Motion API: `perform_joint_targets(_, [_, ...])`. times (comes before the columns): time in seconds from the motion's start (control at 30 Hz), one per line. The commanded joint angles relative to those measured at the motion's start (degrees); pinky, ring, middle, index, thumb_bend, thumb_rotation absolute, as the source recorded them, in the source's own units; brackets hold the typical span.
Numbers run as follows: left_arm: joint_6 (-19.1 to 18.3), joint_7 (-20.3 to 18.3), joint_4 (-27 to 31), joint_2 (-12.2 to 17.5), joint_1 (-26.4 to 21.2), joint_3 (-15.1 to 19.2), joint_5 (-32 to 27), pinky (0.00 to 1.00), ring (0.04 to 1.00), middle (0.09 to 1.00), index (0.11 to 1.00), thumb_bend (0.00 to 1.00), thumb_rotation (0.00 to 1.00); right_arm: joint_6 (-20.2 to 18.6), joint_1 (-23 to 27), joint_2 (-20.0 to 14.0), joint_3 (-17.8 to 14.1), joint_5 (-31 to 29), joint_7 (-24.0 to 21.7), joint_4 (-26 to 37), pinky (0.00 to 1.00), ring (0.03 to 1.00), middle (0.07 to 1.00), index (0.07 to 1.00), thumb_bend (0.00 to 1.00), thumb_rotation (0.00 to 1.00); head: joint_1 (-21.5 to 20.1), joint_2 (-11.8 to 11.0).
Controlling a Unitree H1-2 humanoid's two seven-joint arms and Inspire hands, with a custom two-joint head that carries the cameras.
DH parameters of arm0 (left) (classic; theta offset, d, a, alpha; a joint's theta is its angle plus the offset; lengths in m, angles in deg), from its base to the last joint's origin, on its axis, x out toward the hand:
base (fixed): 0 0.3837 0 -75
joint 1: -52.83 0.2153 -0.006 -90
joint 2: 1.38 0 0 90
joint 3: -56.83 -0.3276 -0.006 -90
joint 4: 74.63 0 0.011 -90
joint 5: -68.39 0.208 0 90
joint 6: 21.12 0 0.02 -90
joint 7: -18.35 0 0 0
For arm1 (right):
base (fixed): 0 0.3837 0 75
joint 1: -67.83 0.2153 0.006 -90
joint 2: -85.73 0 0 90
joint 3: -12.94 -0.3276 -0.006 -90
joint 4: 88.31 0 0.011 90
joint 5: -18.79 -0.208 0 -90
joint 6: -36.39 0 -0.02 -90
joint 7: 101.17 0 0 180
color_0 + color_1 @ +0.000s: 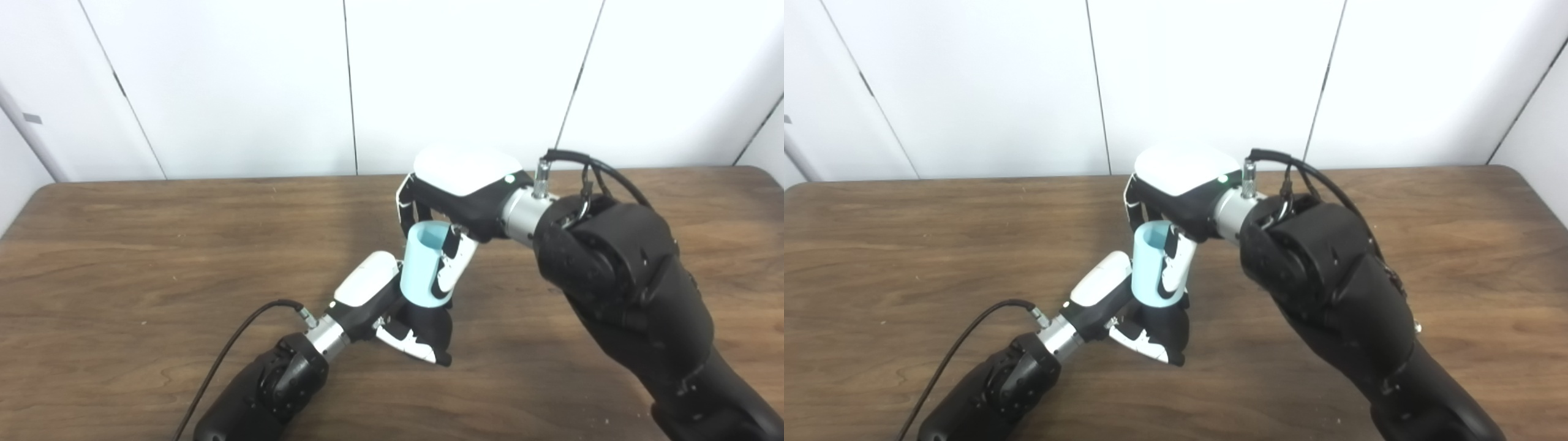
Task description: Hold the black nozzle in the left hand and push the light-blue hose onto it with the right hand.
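You are looking down at a brown wooden table (153, 257) with a white panelled wall (245, 86) behind it, and your two robot arms meet near the middle.

Your right hand (456, 202), white on its back and black beneath, reaches in from the right and comes down from above. Its fingers (452, 269) are wrapped around the light-blue hose (422, 263), a short, wide tube standing nearly upright with its open mouth facing up. One finger lies along the side of the hose nearest you; the others curl behind it, toward the wall.

Your left hand (392, 312) comes up from the lower left and sits directly under the fingers of the right hand. Its fingers (409, 340) are clenched around the black nozzle (432, 318), a dark piece just below the hose. Only part of the nozzle shows between the fingers, so its shape is hard to make out.

The bottom rim of the hose meets the top of the nozzle right above the left fingers. You cannot tell from either view how far the hose sits over it.

A black cable (245, 331) runs from the left wrist toward the lower edge, and another loops at the right wrist (588, 168).
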Motion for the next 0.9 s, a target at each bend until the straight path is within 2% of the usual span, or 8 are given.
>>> perform_joint_targets(0.0, [-2.25,-2.98,-5.31,0.39,8.37,-3.42,3.10,0.44,0.465,0.390,0.385,0.75,0.28,4.31,-2.57,0.45,2.69,3.23,-5.59,3.97,0.03,0.114,0.469,0.484,0.53,0.00,-0.16,0.07])
perform_joint_targets(0.17, [-2.19,-2.84,-5.68,0.44,8.16,-3.66,3.20,0.43,0.458,0.385,0.375,0.75,0.28,13.10,-7.33,1.31,4.94,8.70,-2.22,9.13,0.10,0.140,0.469,0.489,0.53,0.00,0.01,0.02])
perform_joint_targets(0.27, [-2.29,-2.97,-5.38,0.51,8.15,-3.67,3.07,0.41,0.410,0.357,0.353,0.76,0.28,18.39,-10.92,1.40,4.33,8.85,2.33,9.38,0.15,0.172,0.469,0.487,0.53,0.00,0.11,0.17])
perform_joint_targets(0.37, [-2.89,-3.31,-4.67,0.54,8.33,-3.65,3.03,0.37,0.371,0.338,0.337,0.76,0.28,21.55,-14.38,1.70,3.00,8.21,6.55,7.40,0.16,0.182,0.469,0.485,0.53,0.00,0.13,0.50])
perform_joint_targets(0.5, [-3.38,-3.46,-3.81,0.48,8.65,-3.51,3.16,0.36,0.361,0.334,0.341,0.76,0.27,22.42,-17.16,3.43,1.90,9.25,5.61,3.44,0.14,0.186,0.469,0.485,0.53,0.00,0.45,0.79])
perform_joint_targets(0.6, [-3.41,-3.56,-3.80,0.36,8.62,-3.57,3.24,0.37,0.389,0.348,0.349,0.75,0.27,22.32,-18.29,4.25,1.40,9.63,4.73,0.74,0.13,0.181,0.469,0.485,0.53,0.00,0.59,0.79])
perform_joint_targets(0.87, [-3.89,-3.78,-3.80,0.53,8.31,-3.97,3.59,0.43,0.478,0.397,0.369,0.76,0.31,20.26,-17.72,5.20,-1.28,8.61,1.78,-4.54,0.08,0.150,0.469,0.485,0.53,0.00,0.43,0.68])
